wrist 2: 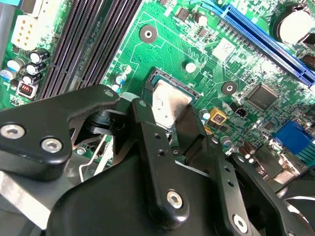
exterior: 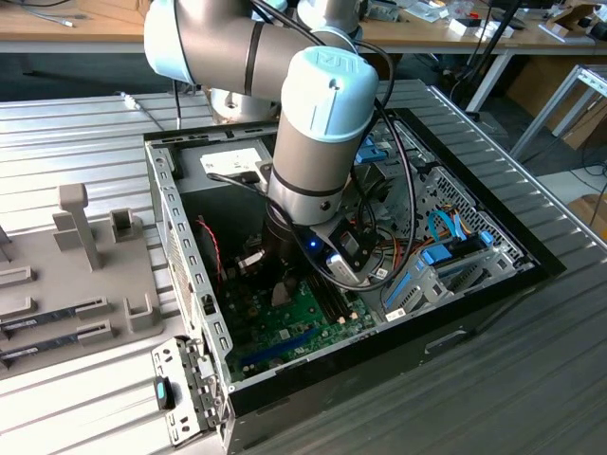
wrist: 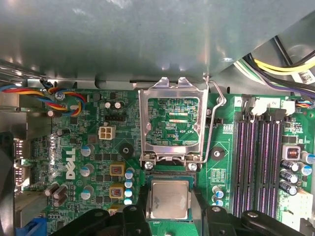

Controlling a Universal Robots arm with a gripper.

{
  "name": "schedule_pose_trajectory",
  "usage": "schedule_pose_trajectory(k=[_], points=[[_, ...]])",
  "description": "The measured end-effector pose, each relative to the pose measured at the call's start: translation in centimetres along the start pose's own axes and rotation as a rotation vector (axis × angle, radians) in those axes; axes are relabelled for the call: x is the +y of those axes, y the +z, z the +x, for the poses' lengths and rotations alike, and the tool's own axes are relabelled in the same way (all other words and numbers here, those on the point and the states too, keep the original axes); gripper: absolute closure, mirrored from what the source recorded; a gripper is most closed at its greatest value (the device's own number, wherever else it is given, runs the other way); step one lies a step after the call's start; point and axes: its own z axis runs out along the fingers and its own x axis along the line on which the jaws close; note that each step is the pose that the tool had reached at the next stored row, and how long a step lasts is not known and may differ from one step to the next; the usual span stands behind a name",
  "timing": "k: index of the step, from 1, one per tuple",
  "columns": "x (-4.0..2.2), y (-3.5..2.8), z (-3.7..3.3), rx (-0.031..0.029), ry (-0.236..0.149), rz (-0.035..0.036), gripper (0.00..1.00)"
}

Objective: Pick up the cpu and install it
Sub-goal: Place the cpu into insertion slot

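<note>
A: Where is the cpu [wrist: 170, 199]?
B: Between the two black fingers [wrist 2: 150, 147] of the gripper [wrist 2: 170, 115], low over the socket on the green board [wrist: 88, 147]. In both wrist views the fingers sit against its two opposite edges, closed on it.
A: And past the fingertips?
B: The socket's metal frame [wrist: 171, 123] stands swung open, its lever [wrist: 215, 113] raised alongside.
A: The arm?
B: It reaches down into the open computer case [exterior: 190, 275].

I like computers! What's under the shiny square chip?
The cpu sits over the green motherboard, between the tool fingers. What lies directly beneath is covered.
</note>
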Motion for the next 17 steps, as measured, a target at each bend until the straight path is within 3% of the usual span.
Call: schedule_pose_trajectory(k=[2,7,12,17], points=[[0.0,-0.18,0.02,-0.0016,0.0,-0.0004,0.53],[-0.11,-1.9,0.06,-0.0104,0.001,0.0004,0.53],[-0.19,-3.25,0.08,-0.012,0.001,0.0003,0.53],[-0.32,-5.25,0.11,-0.0124,0.001,-0.0014,0.53]])
